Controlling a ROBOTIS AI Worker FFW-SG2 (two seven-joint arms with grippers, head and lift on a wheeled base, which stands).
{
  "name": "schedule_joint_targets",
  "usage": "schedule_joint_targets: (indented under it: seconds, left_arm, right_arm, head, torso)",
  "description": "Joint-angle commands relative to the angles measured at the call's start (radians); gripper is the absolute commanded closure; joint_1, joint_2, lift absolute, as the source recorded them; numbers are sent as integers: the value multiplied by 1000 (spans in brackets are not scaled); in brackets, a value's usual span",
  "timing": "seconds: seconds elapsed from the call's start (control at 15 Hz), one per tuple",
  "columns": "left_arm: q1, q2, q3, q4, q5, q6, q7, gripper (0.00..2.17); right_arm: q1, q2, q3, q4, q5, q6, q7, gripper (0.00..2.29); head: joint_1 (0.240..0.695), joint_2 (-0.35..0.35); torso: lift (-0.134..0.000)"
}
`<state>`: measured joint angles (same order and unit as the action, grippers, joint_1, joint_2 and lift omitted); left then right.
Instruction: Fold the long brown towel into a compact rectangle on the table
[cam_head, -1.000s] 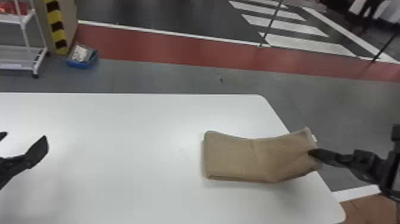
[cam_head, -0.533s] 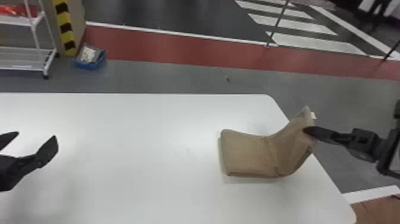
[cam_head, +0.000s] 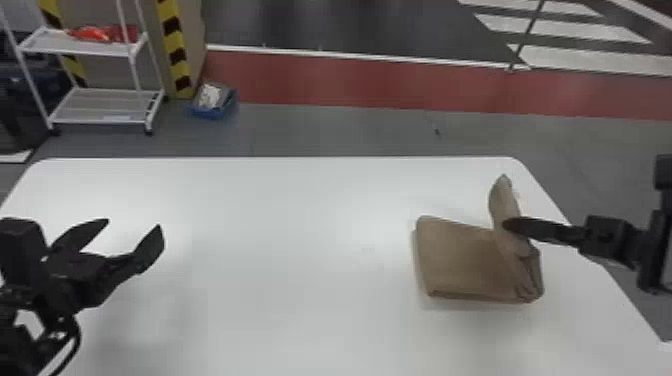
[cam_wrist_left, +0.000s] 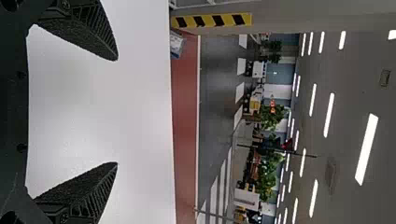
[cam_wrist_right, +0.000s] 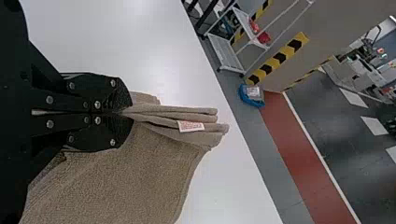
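Note:
My right gripper (cam_head: 515, 226) is at the right side of the table, closed on the raised end of the brown towel (cam_head: 465, 260). The towel's left part lies flat in folded layers, while its right end stands up and leans over them. In the right wrist view, my right gripper (cam_wrist_right: 122, 113) pinches several layers of the towel (cam_wrist_right: 126, 182), with a small white tag near their ends. My left gripper (cam_head: 135, 237) is over the table's left part, open and apart from the towel. The left wrist view has the left gripper (cam_wrist_left: 116, 112) with its fingers wide apart and nothing between them.
The white table (cam_head: 280, 260) has its far edge and right edge in view. Beyond it on the floor stand a white shelf rack (cam_head: 107, 107) and a blue bin (cam_head: 212, 102), next to a yellow-and-black striped post (cam_head: 175, 50).
The right gripper has moved left and inward, lifting the towel's right end from low to nearly upright and leaning over the flat part. The head view has shifted, bringing more of the left arm into sight.

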<state>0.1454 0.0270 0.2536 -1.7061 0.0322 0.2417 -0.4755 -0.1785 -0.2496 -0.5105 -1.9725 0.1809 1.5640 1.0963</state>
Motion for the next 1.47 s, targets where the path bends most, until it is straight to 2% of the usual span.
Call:
schedule_joint_targets:
  seconds: [0.0, 0.27, 0.53, 0.8, 1.07, 1.4]
  left_arm:
    - [-4, 1, 3, 6, 0, -3, 0, 80]
    - [-15, 2, 3, 26, 0, -3, -2, 80]
    - [-17, 2, 4, 26, 0, -6, -2, 80]
    - [-12, 2, 4, 16, 2, -3, -3, 80]
    - [-1, 1, 7, 2, 6, -3, -5, 80]
    - [14, 2, 21, -18, 9, -3, -14, 80]
  right_arm:
    - [4, 16, 44, -6, 26, 8, 0, 1474]
    - [16, 35, 135, -6, 71, 8, -9, 1474]
    - [19, 75, 204, -3, 106, 8, -18, 1470]
    - [25, 104, 271, -5, 111, 8, -30, 1470]
    - [54, 109, 371, -26, 126, 8, -29, 1467]
    - [103, 109, 445, -115, 146, 8, 2, 1463]
  head:
    - [695, -116]
    - [695, -77]
    - [695, -47]
    - [695, -11]
    - [695, 33]
    - [695, 87]
  torso:
    - [-124]
    - [-124]
    - [-124]
    - [-124]
    - [-124]
    - [-124]
